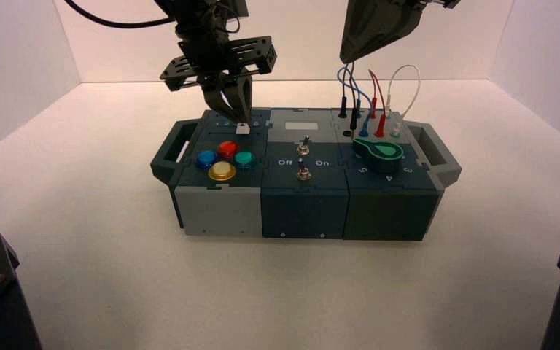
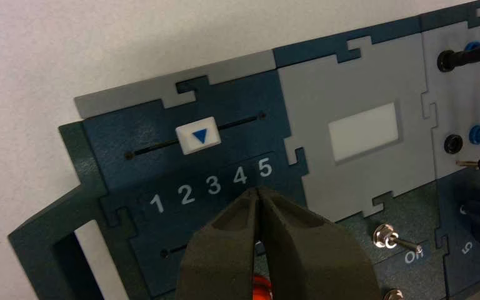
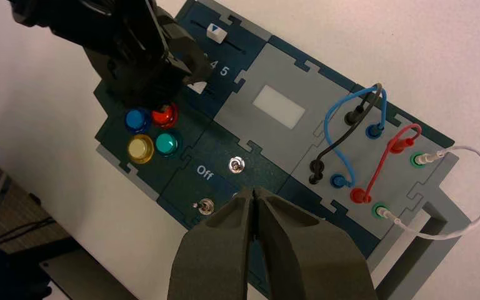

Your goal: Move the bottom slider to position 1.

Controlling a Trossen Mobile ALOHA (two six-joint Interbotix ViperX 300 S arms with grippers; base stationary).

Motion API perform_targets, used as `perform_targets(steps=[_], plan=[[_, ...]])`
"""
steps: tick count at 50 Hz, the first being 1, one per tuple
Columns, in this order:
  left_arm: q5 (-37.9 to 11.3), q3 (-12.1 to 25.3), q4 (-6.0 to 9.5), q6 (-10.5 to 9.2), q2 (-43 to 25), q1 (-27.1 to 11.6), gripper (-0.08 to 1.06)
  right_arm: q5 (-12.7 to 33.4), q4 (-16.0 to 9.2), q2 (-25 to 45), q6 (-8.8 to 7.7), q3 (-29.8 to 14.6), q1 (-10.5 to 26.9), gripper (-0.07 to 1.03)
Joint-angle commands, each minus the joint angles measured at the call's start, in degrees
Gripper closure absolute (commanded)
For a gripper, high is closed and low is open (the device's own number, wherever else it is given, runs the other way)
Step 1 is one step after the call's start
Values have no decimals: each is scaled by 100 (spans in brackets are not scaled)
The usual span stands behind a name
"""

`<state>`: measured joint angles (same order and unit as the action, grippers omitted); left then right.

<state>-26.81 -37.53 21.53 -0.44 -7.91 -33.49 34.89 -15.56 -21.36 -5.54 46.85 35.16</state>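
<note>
The box (image 1: 302,179) stands in the middle of a white table (image 1: 117,277), with bare surface on every side and white walls well back from its 2 end handles. The left gripper (image 1: 239,117) hangs over the box's left module, its dark fingers pressed together at the tips and holding nothing, the tips just at the bottom slider (image 1: 243,129), a small white cube knob behind the 4 round buttons (image 1: 224,159). In the left wrist view the closed fingers (image 2: 275,250) cover that knob, so its place along the track cannot be told; only the end of its slot shows beside them. Just past the fingertips runs the white row 1 2 3 4 5 on dark teal, and position 1 (image 2: 157,203) sits at the end nearest the box's left handle (image 2: 56,250), uncovered. Beyond the digits lies the other slider (image 2: 197,135), a white knob marked with a blue triangle, standing on its plain track about above the digits 2 and 3. The right gripper (image 1: 344,58) is raised high above the wired sockets (image 1: 368,120) at the box's right rear, well clear of them, fingers shut together and empty. Readable lettering: "Off" and "On" flank the toggle switches (image 1: 303,160) on the middle module, and 5, 4 and 3 show around the green dial (image 1: 379,151).
</note>
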Motion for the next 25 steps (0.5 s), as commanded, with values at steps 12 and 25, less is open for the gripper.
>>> perform_targets(steps=[12, 25], plan=[[-26, 211, 352, -18, 237, -79, 101, -62, 0, -62, -35, -158, 35, 99], [-88, 193, 483, -9, 229, -281, 101, -62, 0, -105, -35, -114, 35, 99]])
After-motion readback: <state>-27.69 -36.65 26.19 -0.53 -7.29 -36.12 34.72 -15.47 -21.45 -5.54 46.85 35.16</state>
